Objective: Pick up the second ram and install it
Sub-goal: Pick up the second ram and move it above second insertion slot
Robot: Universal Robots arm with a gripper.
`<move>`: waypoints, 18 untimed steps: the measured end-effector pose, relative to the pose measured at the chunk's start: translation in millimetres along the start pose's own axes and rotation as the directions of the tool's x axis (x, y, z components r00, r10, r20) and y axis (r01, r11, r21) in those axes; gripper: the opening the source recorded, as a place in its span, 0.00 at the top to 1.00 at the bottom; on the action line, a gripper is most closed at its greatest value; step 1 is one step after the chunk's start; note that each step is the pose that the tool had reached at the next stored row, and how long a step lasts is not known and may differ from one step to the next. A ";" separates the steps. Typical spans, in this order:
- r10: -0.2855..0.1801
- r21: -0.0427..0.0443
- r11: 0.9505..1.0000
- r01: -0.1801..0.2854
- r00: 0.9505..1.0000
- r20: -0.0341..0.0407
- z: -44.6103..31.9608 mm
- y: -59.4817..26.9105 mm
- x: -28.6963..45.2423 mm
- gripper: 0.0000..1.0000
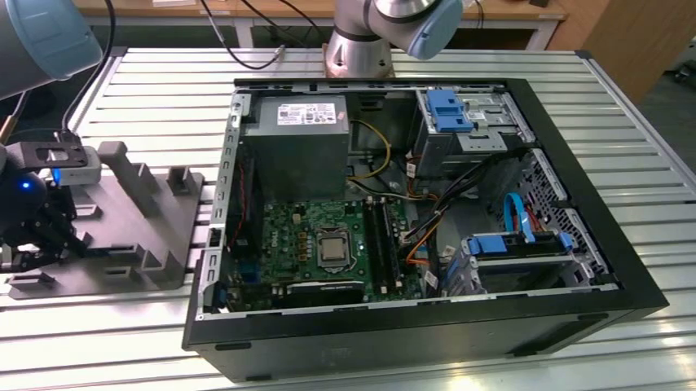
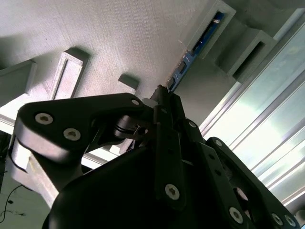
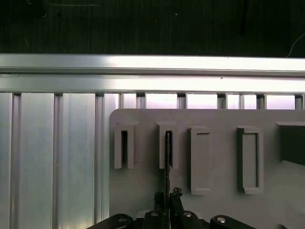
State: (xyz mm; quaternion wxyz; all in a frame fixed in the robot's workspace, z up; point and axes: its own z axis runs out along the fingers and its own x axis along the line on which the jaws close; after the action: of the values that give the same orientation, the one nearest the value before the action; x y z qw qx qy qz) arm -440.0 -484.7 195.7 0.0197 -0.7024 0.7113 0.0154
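An open black computer case (image 1: 425, 338) lies on its side on a ribbed aluminium surface (image 1: 609, 106). Inside it are a grey metal power supply (image 1: 296, 151), a green motherboard (image 1: 288, 236) with a square silver processor socket (image 1: 332, 248), loose orange, yellow and black cables (image 1: 419, 232), and two blue plastic drive caddies (image 1: 446, 110) (image 1: 520, 244). To the exterior view's left of the case sits a grey plastic fixture (image 1: 136, 220) of upright slotted posts.

In the first wrist view, the second ram (image 3: 167, 157) stands on edge in that fixture. It appears as a thin dark line, with one end seated in a narrow slotted post (image 3: 167, 128). Its long axis runs flat along the grey plate, straight from that post to the end effector (image 3: 167, 200). The black, bolted fingers (image 3: 177, 196) close on the stick's near end from both sides.

In the second wrist view the stick shows a blue strip along its face. The plate around it is matte and finely grained, and the rails beside it are bright and smooth.
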 end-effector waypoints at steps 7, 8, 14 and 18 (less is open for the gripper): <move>0.000 0.000 1.000 0.000 1.000 0.000 0.0 -0.1 0.0 0.87; 0.000 0.000 1.000 0.000 1.000 0.000 0.0 -0.1 0.0 0.87; 0.000 0.000 1.000 0.000 1.000 0.000 0.0 -0.2 0.0 0.87; 0.000 0.000 1.000 0.000 1.000 0.000 -1.8 -0.2 -0.1 0.87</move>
State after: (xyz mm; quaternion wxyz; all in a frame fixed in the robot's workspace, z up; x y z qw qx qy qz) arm -439.7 -484.6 197.5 0.0198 -0.7024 0.7114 0.0155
